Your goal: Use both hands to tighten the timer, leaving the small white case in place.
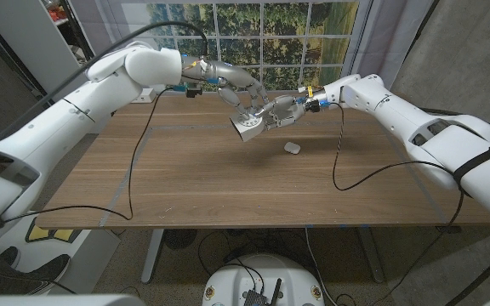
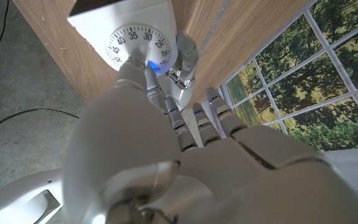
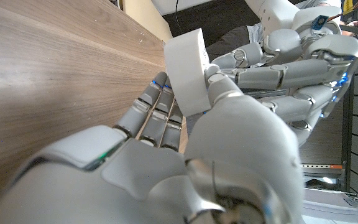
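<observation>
A white timer (image 1: 248, 128) hangs tilted above the far middle of the wooden table (image 1: 228, 187), held between both hands. My left hand (image 1: 238, 89) reaches down onto it from the left, and my right hand (image 1: 286, 109) grips it from the right. The left wrist view shows the numbered dial (image 2: 135, 43), with fingers of my left hand (image 2: 166, 143) on its face. In the right wrist view my right hand (image 3: 185, 149) clasps the timer's white body (image 3: 188, 71), and the left hand (image 3: 297, 68) is just behind it. The small white case (image 1: 292, 147) lies on the table, just below and right of the hands, untouched.
A black cable (image 1: 134, 170) trails from the left arm across the table's left side. Another cable (image 1: 337, 161) loops down from the right wrist onto the table's right side. A landscape window picture (image 1: 262, 34) stands behind the far edge.
</observation>
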### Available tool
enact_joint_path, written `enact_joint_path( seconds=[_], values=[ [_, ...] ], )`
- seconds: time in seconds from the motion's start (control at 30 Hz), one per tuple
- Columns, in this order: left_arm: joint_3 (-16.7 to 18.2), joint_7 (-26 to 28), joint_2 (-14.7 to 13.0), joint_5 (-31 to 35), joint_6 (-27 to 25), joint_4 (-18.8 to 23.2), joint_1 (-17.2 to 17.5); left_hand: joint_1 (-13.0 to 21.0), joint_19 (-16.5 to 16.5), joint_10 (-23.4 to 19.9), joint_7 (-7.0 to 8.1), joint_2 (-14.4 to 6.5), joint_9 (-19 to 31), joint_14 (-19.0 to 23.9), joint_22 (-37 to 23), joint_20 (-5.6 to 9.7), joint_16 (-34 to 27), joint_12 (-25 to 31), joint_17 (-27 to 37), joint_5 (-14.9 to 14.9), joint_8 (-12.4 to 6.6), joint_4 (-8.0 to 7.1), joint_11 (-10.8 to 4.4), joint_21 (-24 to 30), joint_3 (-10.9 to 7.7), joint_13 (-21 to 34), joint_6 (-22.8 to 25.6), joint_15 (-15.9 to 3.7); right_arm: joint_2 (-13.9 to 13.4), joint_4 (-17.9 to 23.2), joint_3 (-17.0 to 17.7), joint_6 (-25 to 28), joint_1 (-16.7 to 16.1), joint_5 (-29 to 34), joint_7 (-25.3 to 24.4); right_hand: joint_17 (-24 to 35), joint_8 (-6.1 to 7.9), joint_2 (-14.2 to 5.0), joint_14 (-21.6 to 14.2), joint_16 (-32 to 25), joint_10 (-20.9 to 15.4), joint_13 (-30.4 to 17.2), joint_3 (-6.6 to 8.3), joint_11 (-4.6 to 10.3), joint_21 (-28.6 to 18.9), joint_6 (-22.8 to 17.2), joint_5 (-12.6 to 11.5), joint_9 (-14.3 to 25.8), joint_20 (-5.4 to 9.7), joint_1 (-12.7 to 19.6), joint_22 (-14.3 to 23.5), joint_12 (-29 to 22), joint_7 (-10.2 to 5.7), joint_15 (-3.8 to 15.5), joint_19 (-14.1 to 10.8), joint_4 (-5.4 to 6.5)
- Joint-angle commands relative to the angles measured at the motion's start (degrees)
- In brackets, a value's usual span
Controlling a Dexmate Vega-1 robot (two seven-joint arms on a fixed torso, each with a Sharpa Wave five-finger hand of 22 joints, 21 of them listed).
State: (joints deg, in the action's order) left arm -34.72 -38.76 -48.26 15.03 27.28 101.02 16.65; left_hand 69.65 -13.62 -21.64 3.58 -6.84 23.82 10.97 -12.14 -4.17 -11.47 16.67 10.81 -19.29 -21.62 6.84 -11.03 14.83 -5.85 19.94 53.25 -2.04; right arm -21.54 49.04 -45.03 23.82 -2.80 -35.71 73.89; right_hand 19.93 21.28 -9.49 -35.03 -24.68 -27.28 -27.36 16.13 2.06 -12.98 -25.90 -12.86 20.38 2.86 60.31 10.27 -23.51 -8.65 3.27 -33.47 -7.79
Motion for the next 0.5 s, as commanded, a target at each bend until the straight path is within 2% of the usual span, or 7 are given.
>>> enact_joint_path(
  seconds=[0.03, 0.07, 0.27, 0.37, 0.5],
  values=[
    [-0.54, -0.4, 1.35, -0.65, 3.38, -3.02, -1.55, 0.47, -0.35, -0.46, 5.04, 0.15, -0.04, 0.32, -0.31, 0.31, -0.28, 0.33, 0.15, -0.32, -0.06, 0.2, -0.38, 0.26, 0.39, 0.18, 5.72, -4.45, 2.18, -4.66, -0.34, -1.62, 1.68, 1.74, 2.72, 0.15, -0.08, 0.19, 0.05, -0.11, -0.03, -0.13, 0.47, 0.38, 0.15, -2.33, -0.26, 0.05, 4.46, 0.14, 0.08, 0.25, 2.43, 9.68, 0.01, -0.01],
    [-0.7, -0.63, 1.52, -0.78, 3.52, -3.31, -1.76, 0.47, -0.32, -0.46, 5.08, 0.16, -0.07, 0.3, -0.31, 0.32, -0.28, 0.32, 0.16, -0.34, -0.03, 0.18, -0.4, 0.26, 0.42, 0.19, 5.68, -4.47, 2.43, -5.26, -0.28, -1.69, 1.84, 1.76, 2.98, 0.17, -0.09, 0.17, 0.06, -0.1, -0.06, -0.15, 0.49, -0.02, 0.16, -2.33, -0.27, 0.05, 4.49, 0.16, 0.08, 0.26, 2.45, 9.69, 0.03, -0.02],
    [-0.88, -0.57, 2.09, -0.91, 4.16, -4.28, -2.16, 0.47, -0.3, -0.61, 5.16, 0.29, -0.04, 0.32, -0.35, 0.32, -0.31, 0.3, 0.19, -0.45, -0.05, 0.1, -0.47, 0.32, 0.68, 0.23, 5.7, -4.44, 3.68, -8.25, -0.01, -3.32, 2.47, 2.34, 4.53, 0.24, -0.2, 0.19, 0.12, -0.04, -0.04, -0.2, 0.55, 0.54, 0.17, -2.21, -0.29, 0.07, 4.51, 0.25, 0.08, 0.39, 2.34, 9.75, 0.03, -0.11],
    [-0.81, -0.33, 2.21, -0.51, 3.67, -4.32, -2.17, 0.46, -0.3, -0.69, 5.06, 0.27, 0.01, 0.35, -0.37, 0.33, -0.33, 0.3, 0.21, -0.51, -0.03, 0.02, -0.3, 0.36, 0.79, 0.25, 5.59, -4.48, 3.76, -8.5, 0.3, -3.49, 2.26, 2.49, 4.51, 0.27, -0.22, 0.17, 0.13, -0.02, -0.07, -0.22, 0.58, 0.38, 0.19, -2.24, -0.3, 0.08, 4.55, 0.27, 0.08, 0.44, 2.32, 9.72, 0.07, -0.13],
    [0.38, 2.72, 1.92, 1.56, 2.37, -3.23, -0.68, 0.42, -0.42, -0.81, 4.74, -0.34, 0.13, 0.56, -0.43, 0.35, -0.46, 0.29, 0.31, -0.6, 0.2, -0.31, 0.31, 0.51, 0.8, 0.32, 4.9, -4.55, 3.06, -7.05, 0.97, -3.07, 1.34, 2.33, 3.71, 0.33, -0.23, 0.08, 0.12, -0.01, -0.05, -0.25, 0.67, 0.58, 0.21, -2.3, -0.32, 0.09, 4.58, 0.36, 0.08, 0.52, 2.26, 9.76, 0.13, -0.17]
  ],
)
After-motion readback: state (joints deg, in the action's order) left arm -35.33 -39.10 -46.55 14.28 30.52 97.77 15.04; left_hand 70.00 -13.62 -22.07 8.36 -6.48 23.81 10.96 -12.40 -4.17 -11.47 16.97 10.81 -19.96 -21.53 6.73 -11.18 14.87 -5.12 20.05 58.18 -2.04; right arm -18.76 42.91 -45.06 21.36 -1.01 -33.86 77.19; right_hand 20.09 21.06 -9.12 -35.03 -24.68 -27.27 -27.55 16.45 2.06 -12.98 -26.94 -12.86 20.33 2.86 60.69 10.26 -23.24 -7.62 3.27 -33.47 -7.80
